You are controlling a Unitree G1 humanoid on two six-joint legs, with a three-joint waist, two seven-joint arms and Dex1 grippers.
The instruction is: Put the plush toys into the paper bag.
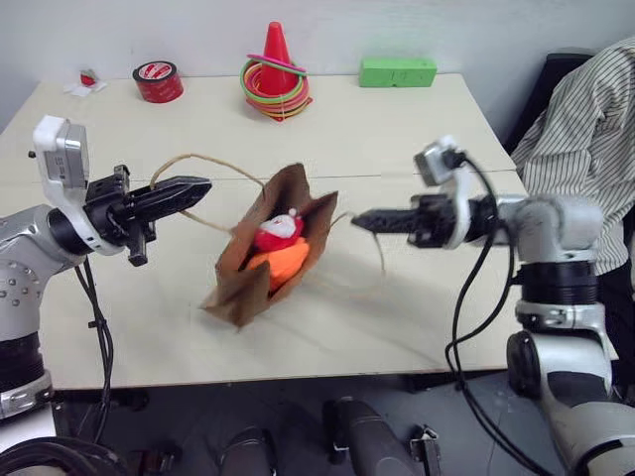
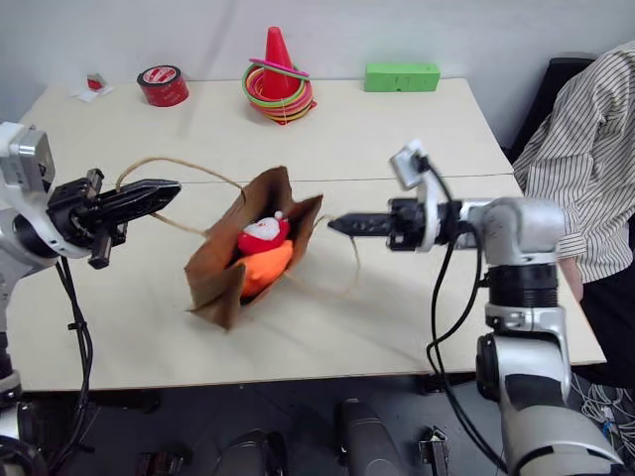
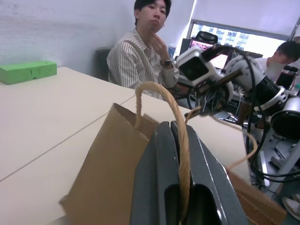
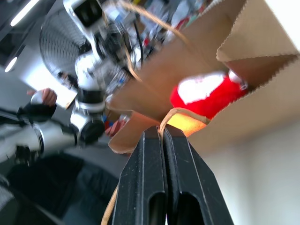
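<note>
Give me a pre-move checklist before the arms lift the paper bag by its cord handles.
1. Left end effector shut on its cord handle: ok.
2. Right end effector shut on the other cord handle: ok.
3. Red-and-white plush toy inside the paper bag: ok.
4. Orange plush toy inside the bag, under the red-and-white one: ok.
5. Bag upright: not ok, it leans on the table with its mouth tipped up toward the camera.
6. Cords firmly fixed to the bag: cannot tell.
</note>
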